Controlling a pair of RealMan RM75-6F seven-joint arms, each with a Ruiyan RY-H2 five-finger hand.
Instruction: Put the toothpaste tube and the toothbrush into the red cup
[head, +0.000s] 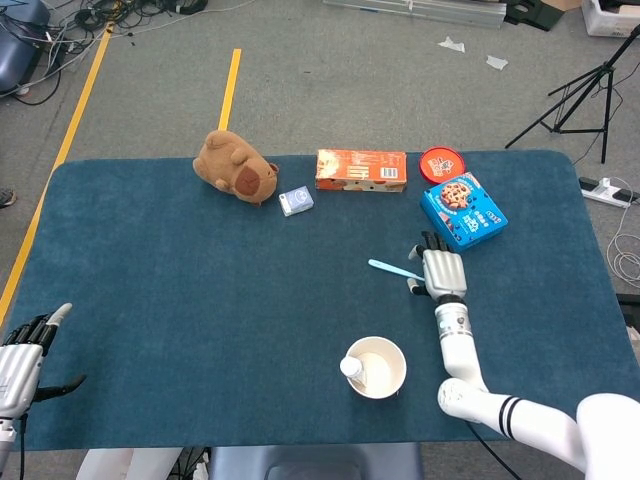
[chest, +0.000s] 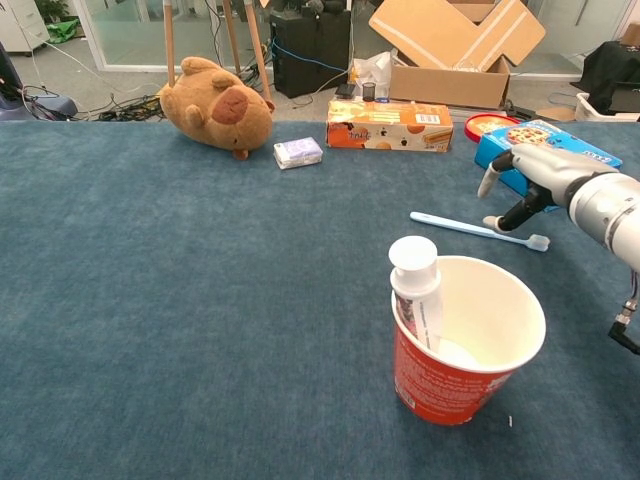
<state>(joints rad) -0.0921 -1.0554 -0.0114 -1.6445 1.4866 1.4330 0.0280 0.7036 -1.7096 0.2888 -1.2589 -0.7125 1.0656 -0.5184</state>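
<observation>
Left hand (head: 22, 362): at the near left edge of the table, fingers apart, holding nothing, touching no object.
Red cup (chest: 463, 342): nearest on the table (head: 200, 280), upright, white inside, red outside with print.
Toothpaste tube (chest: 416, 291): already in the red cup, standing with white cap up, leaning on the left inner wall.
Right hand (chest: 533, 180): just behind the cup and to the right, low over the table, fingers spread and bent downward; thumb tip close to the toothbrush near the head end; contact cannot be told; nothing grasped.
Toothbrush (chest: 479, 230): flat on the table behind the cup, light blue handle, white head pointing right, lying across from left to right; in head view the head end goes under the right hand.
Blue cookie box (head: 463, 208): just behind the right hand, flat, slightly turned.
Red round lid (head: 441, 162): behind the blue box, near the far edge.
Orange carton (head: 361, 170): at the far edge, long side facing forward.
Small lilac packet (head: 296, 201): left of the carton, a little nearer.
Brown plush animal (head: 235, 168): far left, just beside the packet.
Between cup and toothbrush: only bare blue cloth.
</observation>
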